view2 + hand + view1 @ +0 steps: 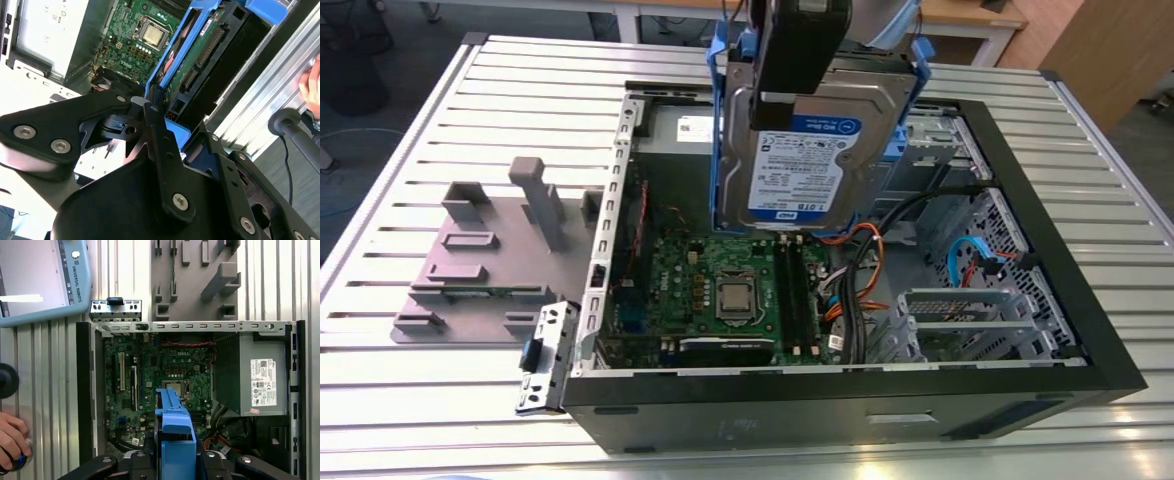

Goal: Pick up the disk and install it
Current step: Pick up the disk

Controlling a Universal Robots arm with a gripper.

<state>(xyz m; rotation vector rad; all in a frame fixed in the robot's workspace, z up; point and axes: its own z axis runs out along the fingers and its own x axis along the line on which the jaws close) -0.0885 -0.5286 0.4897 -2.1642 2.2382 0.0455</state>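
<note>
Table (440,400) slatted metal; disk (807,160) gripped above open case (854,410).

- The disk (807,160) is a flat, rectangular, silver-grey metal hard drive with a white-and-blue label. Blue plastic rails frame its long edges.
- It hangs in the air over the open side of the black computer case (854,405), above the case's middle.
- It stands close to upright on a short end, with the labelled face turned to the exterior view.
- In the second wrist view, its unlabelled face shows a green circuit board and a connector strip between the blue rails.
- In the first wrist view it is seen edge-on, its blue frame over the case's interior.
- The black gripper (790,100) clamps its upper end.
</note>
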